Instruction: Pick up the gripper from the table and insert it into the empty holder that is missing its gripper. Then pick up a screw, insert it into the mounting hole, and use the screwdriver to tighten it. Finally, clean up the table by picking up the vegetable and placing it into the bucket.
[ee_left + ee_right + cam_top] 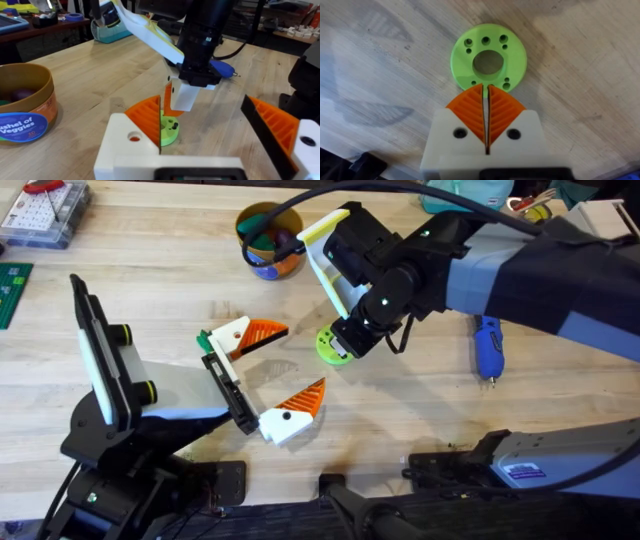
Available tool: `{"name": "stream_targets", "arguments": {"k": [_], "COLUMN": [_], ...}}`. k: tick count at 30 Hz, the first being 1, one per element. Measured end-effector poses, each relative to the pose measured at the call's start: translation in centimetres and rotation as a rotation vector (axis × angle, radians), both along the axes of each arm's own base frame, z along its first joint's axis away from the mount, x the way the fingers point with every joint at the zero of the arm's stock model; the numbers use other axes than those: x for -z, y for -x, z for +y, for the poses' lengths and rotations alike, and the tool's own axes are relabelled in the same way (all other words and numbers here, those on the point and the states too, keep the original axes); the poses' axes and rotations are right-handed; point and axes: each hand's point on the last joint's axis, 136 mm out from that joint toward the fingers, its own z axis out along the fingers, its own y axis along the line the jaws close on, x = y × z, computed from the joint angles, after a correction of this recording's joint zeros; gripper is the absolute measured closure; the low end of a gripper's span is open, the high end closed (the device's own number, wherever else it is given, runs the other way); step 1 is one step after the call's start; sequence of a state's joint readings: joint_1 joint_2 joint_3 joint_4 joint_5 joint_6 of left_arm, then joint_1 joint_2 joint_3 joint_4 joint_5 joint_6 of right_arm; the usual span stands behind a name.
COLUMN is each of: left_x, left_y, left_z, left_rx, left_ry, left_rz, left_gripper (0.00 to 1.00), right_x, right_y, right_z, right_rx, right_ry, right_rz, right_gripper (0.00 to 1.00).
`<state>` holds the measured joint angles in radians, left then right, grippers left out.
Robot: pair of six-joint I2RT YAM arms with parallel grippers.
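1. While the right gripper (487,120) hangs pointing down with its jaws pressed together on nothing, the lime-green disc (489,62) lies flat on the table just beyond the fingertips: the screw-picking step, by my reading.
2. Next it must open and pick a screw from the disc.
3. The left gripper (268,376) rests spread wide nearby.
4. The bucket (269,240) stands farther off.

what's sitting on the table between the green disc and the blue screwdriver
Nothing lies there. In the overhead view, the wood between the green disc and the blue screwdriver is bare, though the right arm and a loop of its cable hang over part of it.
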<state>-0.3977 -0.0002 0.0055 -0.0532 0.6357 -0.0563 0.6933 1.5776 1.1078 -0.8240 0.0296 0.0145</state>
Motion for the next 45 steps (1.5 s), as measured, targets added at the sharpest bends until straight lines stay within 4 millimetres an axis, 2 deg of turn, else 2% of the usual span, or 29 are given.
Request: {"name": "stream_targets", "arguments": {"k": [6, 10, 13, 17, 24, 29, 30, 31, 32, 35, 36, 45], "left_x": [0.0, 0.0, 0.0, 0.0, 0.0, 0.0, 0.0, 0.0, 0.0, 0.0, 0.0, 0.0], "left_y": [0.0, 0.0, 0.0, 0.0, 0.0, 0.0, 0.0, 0.0, 0.0, 0.0, 0.0, 0.0], "left_z": [0.0, 0.0, 0.0, 0.0, 0.0, 0.0, 0.0, 0.0, 0.0, 0.0, 0.0, 0.0], "left_rx": [0.000, 0.000, 0.000, 0.000, -0.001, -0.001, -0.001, -0.001, -0.001, -0.001, -0.001, -0.001], "left_ry": [0.000, 0.000, 0.000, 0.001, 0.002, 0.002, 0.002, 0.002, 0.002, 0.002, 0.002, 0.002], "left_rz": [0.001, 0.001, 0.001, 0.001, 0.003, 0.003, 0.003, 0.003, 0.003, 0.003, 0.003, 0.003], "left_gripper": [0.006, 0.006, 0.006, 0.006, 0.006, 0.006, 0.006, 0.006, 0.006, 0.006, 0.006, 0.006], "right_x": [-0.1, -1.8, -4.2, -5.3, -5.7, -4.0, -3.6, -3.3, -3.1, -3.0, -3.1, -3.2], "right_y": [-0.2, -0.6, 0.5, 2.2, 3.8, 5.2, 5.6, 6.0, 6.2, 6.3, 6.2, 6.6], "right_z": [0.4, 0.9, 0.0, -1.4, -2.7, -3.7, -4.0, -4.3, -4.5, -4.5, -4.5, -3.9], "right_rx": [0.002, 0.004, 0.004, -0.007, -0.015, 0.007, 0.013, 0.020, 0.022, 0.025, 0.027, 0.018], "right_ry": [-0.021, -0.077, -0.101, -0.082, -0.062, -0.059, -0.053, -0.048, -0.046, -0.051, -0.056, -0.098], "right_rz": [-0.008, -0.053, -0.078, -0.059, -0.030, -0.012, 0.000, 0.008, 0.012, 0.006, 0.002, 0.012], "right_gripper": [0.973, 0.973, 0.973, 0.993, 0.997, 0.997, 0.973, 0.897, 0.775, 0.319, 0.021, 0.006]}}
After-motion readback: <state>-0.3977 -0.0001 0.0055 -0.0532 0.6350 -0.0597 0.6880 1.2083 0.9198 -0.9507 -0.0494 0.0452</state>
